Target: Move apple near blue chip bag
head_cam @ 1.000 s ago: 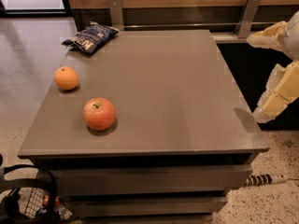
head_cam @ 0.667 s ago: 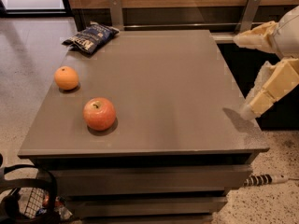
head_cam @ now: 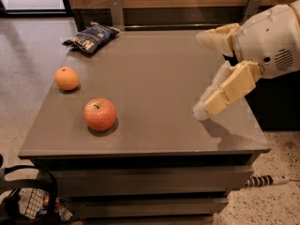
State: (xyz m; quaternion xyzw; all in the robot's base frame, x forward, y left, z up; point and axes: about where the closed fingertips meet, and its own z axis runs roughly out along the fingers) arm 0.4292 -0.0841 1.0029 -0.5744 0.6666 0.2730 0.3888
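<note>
So the robot's cream-coloured two-finger gripper (head_cam: 200,74) is hanging over the right side of the flat grey tabletop (head_cam: 154,69), with its pincer spread wide and nothing in it. I can't tell if the lower fingertip is touching the surface.

The round red-orange apple with the yellowish blush and short dark stem (head_cam: 100,114) is sitting near the front left of the table, well apart from the gripper. The crinkled dark navy-blue foil chip bag with white lettering (head_cam: 91,37) is lying flat at the far left corner, well apart from the apple.

What I'm worrying about:
- A smaller plain orange round fruit (head_cam: 67,78) is sitting roughly between the apple and the bag. It's looking similar enough to get grabbed by mistake, or clipped on the way over.
- The apple is round, so one finger arriving first is probably going to send it rolling toward the front edge.
- The bag is lying right at the corner, so a low approach could be shoving it off.
</note>
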